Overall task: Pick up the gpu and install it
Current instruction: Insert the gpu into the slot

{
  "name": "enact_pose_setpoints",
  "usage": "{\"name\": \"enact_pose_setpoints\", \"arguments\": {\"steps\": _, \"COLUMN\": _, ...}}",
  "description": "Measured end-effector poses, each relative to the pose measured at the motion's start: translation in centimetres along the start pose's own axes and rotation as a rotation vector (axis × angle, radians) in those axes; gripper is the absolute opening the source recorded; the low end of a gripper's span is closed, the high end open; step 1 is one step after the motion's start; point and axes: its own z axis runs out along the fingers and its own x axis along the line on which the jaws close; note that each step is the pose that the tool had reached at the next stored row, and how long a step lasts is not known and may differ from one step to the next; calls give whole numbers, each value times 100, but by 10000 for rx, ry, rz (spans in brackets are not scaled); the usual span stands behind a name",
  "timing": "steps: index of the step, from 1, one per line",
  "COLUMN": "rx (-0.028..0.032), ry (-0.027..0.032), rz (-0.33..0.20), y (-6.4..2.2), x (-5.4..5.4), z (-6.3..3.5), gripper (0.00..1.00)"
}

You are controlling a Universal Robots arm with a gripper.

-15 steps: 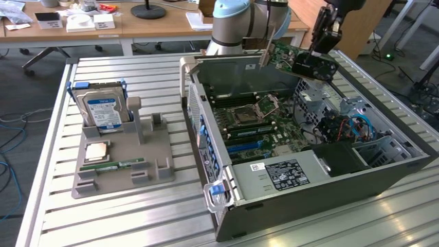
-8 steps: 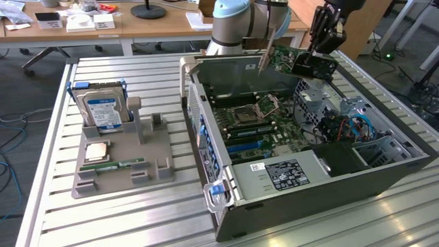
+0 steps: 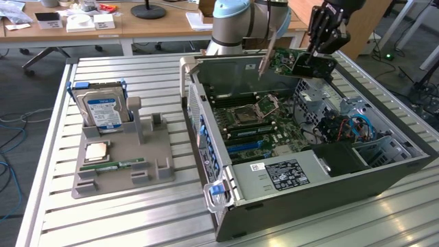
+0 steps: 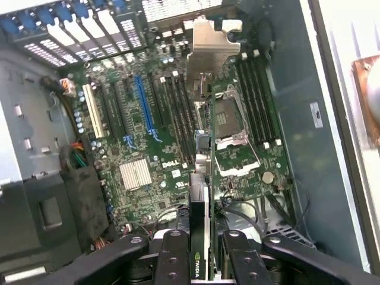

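The gpu [image 3: 287,57] hangs in the air above the open computer case [image 3: 322,188], near its back wall, with the pale metal bracket [image 3: 266,56] pointing down on the exterior view's left. My gripper [image 3: 312,64] is shut on the card's end away from the bracket. In the wrist view the gpu [image 4: 200,196] shows edge-on between my fingers [image 4: 172,255], bracket [image 4: 214,41] at the far end, and my gripper [image 4: 202,240] holds it over the motherboard [image 4: 136,172]. The long blue slot [image 4: 145,101] lies off to one side of the card.
A grey fixture [image 3: 154,170] on the slatted table holds a hard drive in a blue frame [image 3: 103,110], a processor [image 3: 96,150] and a green memory stick [image 3: 113,165]. The case's drive cage and cables [image 3: 343,126] fill its right side. Desks stand behind.
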Motion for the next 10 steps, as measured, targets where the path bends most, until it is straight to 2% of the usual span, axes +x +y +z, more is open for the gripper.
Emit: {"name": "enact_pose_setpoints", "arguments": {"steps": 10, "rx": -46, "ry": 86, "rz": -1687, "y": 0, "x": 0, "z": 0, "gripper": 26}}
